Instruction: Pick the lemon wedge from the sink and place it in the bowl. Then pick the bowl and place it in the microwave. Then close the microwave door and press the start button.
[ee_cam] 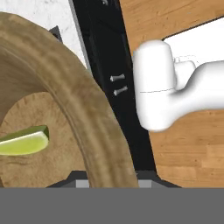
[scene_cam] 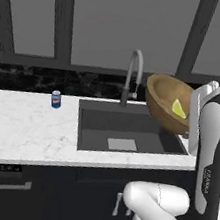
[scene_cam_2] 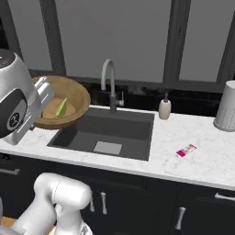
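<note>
- Bowl (scene_cam: 166, 102) hangs tilted in the air above the sink's (scene_cam: 129, 130) 3 o'clock edge in our left base view; we see it lifted off the table (scene_cam: 23, 128).
- Lemon wedge (scene_cam: 178, 109) lies inside it, against the lower inner wall.
- Our hand (ee_cam: 109, 183) is clamped on the bowl's rim, which runs up between the finger tips in the hand view.
- Faucet (scene_cam: 133, 75) stands at the sink's 12 o'clock; a small can (scene_cam: 56, 99) sits at its 9 o'clock.

White marble counter (scene_cam_2: 202, 160), sink (scene_cam_2: 106, 133) set in, small can (scene_cam: 56, 99), soap bottle (scene_cam_2: 164, 109), pink packet (scene_cam_2: 186, 150), grey canister (scene_cam_2: 226, 112)
</note>
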